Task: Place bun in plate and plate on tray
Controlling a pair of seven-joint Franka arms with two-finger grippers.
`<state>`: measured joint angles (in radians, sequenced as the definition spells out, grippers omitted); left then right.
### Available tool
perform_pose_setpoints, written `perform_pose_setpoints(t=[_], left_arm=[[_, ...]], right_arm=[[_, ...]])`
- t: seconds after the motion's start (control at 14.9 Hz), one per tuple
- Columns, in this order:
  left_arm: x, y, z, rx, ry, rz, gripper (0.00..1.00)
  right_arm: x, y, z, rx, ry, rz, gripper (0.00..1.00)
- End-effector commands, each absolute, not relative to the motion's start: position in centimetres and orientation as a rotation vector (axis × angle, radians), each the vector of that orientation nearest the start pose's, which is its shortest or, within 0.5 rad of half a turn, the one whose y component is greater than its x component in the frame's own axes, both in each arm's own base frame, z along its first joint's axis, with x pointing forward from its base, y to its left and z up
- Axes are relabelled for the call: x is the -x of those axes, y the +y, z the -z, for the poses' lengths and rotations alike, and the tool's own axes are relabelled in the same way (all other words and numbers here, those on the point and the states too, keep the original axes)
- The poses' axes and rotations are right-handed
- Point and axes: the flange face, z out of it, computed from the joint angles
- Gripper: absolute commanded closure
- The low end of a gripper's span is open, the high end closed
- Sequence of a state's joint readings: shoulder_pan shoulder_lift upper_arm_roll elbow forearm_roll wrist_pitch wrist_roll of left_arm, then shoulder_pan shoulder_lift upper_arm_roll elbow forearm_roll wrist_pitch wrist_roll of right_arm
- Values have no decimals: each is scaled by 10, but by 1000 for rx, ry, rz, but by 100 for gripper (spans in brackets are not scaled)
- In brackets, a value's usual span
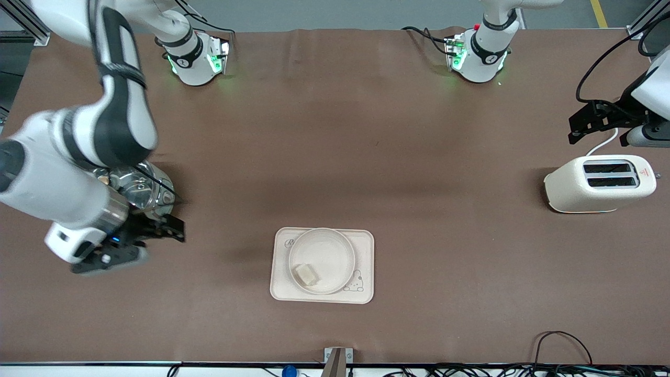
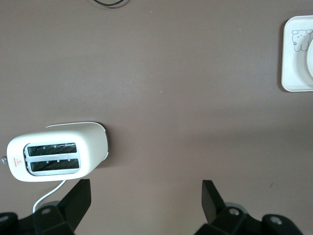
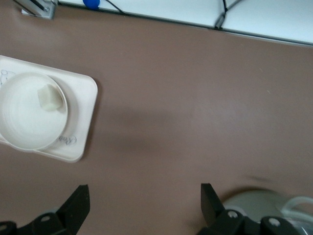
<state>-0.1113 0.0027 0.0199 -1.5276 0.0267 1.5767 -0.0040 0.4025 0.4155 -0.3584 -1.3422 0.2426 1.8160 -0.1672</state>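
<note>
Resting in plate [image 1: 322,259], bun [image 1: 306,274] (well apart from right claw [image 1: 137,242]).

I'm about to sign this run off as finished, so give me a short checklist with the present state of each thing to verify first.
1. Bun lies in the plate: ok.
2. Plate sits on the tray, overlapping its rim at the back: ok.
3. Right end effector open, holding nothing, over bare table toward the right arm's end, beside a metal pot: ok.
4. Left end effector open and empty, over the table by the toaster: ok.
5. Neither end effector touches tray, plate or bun: ok.
6. Tray flat on the table: ok as far as the front view shows.
</note>
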Motion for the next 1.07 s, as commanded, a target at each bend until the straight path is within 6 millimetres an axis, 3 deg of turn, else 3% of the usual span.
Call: perform_pose_setpoints(t=[0.0, 0.2, 0.4, 0.67, 1.01], left_arm=[[-554, -48, -648, 3122, 131, 66, 0], [-554, -48, -648, 3121, 133, 66, 0], [-554, -48, -648, 3121, 133, 66, 0], [-554, -47, -648, 3122, 128, 66, 0], [-555, -45, -650, 3115, 130, 73, 0]], right_arm=[[-617, 51, -558, 3029, -301, 29, 0], [-576, 7, -604, 3067, -261, -45, 0], [-530, -28, -621, 3083, -200, -26, 0], [-503, -37, -635, 3128, -221, -7, 0], [-498, -35, -637, 3123, -226, 6, 0]])
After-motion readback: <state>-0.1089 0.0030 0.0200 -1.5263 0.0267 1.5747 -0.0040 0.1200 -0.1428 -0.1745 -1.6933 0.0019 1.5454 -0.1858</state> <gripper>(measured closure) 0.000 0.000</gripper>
